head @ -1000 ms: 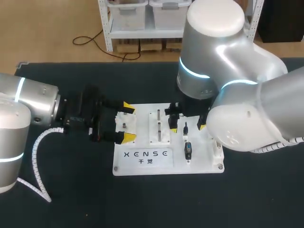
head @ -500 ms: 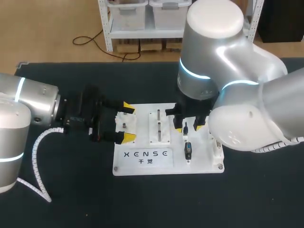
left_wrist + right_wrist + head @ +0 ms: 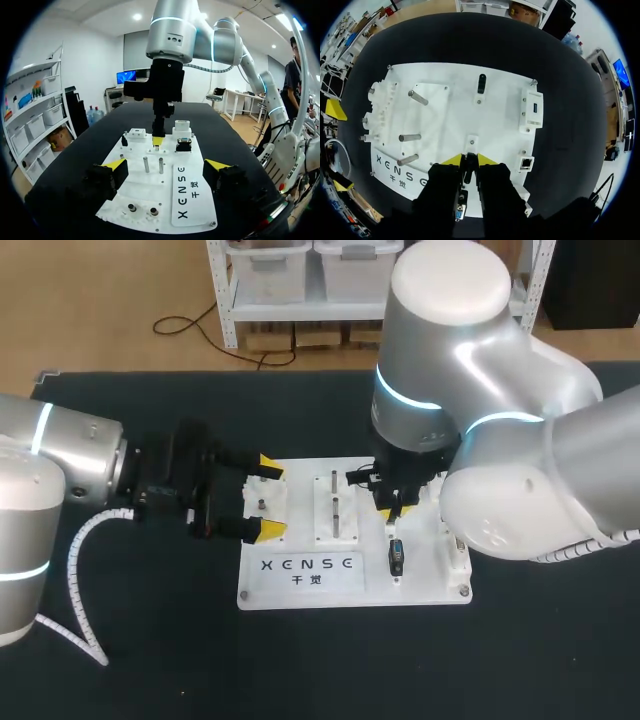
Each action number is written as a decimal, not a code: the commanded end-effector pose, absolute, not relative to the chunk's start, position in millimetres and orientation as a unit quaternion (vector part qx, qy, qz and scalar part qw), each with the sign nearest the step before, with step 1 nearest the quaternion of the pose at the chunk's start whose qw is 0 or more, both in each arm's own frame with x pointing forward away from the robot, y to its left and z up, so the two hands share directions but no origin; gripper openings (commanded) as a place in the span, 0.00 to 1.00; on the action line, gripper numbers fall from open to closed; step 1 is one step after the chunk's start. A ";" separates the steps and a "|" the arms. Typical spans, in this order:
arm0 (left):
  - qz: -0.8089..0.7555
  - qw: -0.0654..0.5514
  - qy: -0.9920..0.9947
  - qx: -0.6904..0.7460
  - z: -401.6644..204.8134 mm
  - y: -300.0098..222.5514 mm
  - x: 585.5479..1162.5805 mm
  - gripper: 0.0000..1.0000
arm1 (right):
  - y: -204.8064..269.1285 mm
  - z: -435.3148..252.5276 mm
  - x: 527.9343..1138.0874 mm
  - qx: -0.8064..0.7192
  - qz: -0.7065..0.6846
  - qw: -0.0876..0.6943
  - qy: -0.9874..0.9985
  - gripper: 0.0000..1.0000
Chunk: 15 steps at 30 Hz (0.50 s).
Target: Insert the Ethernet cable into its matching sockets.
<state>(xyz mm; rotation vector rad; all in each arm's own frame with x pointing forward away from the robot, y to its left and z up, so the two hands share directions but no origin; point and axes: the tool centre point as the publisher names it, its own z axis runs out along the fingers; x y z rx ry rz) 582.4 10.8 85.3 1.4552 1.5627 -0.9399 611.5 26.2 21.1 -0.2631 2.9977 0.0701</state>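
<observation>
A white task board lies on the black table. My right gripper hangs straight over the board's right half, its yellow tips pressed against both sides of a small black upright plug. In the head view the right gripper is partly hidden under its own wrist. The Ethernet socket sits in a white block just beside the right gripper. My left gripper stands open, level with the table, straddling the board's left end; in the head view the left gripper has a white block between its tips.
Metal pegs stand upright mid-board. A second black plug stands ahead of the right gripper, and a USB socket block sits at the board's edge. A black connector stands on the board in front of the right gripper.
The right gripper's fingers have closed in from wide apart onto the small black plug. The left arm has kept still.
</observation>
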 end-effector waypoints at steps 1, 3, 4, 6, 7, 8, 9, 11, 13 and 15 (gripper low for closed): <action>-0.370 0.397 0.615 0.573 83.8 11.3 581.8 1.00 | 25.9 20.1 611.7 -0.090 0.025 0.068 0.993 0.00; -0.370 0.397 0.615 0.573 83.8 11.3 581.8 1.00 | 26.4 21.0 612.1 -0.091 0.026 0.069 0.993 0.00; -0.370 0.397 0.615 0.573 83.8 11.3 581.8 1.00 | 26.7 22.6 612.4 -0.092 0.027 0.069 0.993 0.00; -0.370 0.397 0.615 0.573 83.8 11.3 581.8 1.00 | 26.7 26.7 612.7 -0.094 0.028 0.071 0.993 0.00; -0.370 0.397 0.615 0.573 83.8 11.3 581.8 1.00 | 26.2 28.6 612.8 -0.095 0.028 0.072 0.992 0.00; -0.370 0.397 0.615 0.573 83.8 11.3 581.8 1.00 | 25.3 31.7 612.5 -0.096 0.028 0.072 0.992 0.00; -0.370 0.397 0.615 0.573 83.8 11.3 581.8 1.00 | 24.4 34.9 612.1 -0.096 0.029 0.072 0.992 0.00; -0.370 0.397 0.615 0.573 83.8 11.3 581.8 1.00 | 22.9 40.3 610.6 -0.098 0.031 0.072 0.992 0.00; -0.370 0.397 0.615 0.573 83.8 11.3 581.8 1.00 | 20.8 45.1 609.6 -0.103 0.032 0.075 0.991 0.00; -0.370 0.397 0.615 0.573 83.8 11.3 581.8 1.00 | 17.9 49.8 607.3 -0.105 0.032 0.075 0.991 0.00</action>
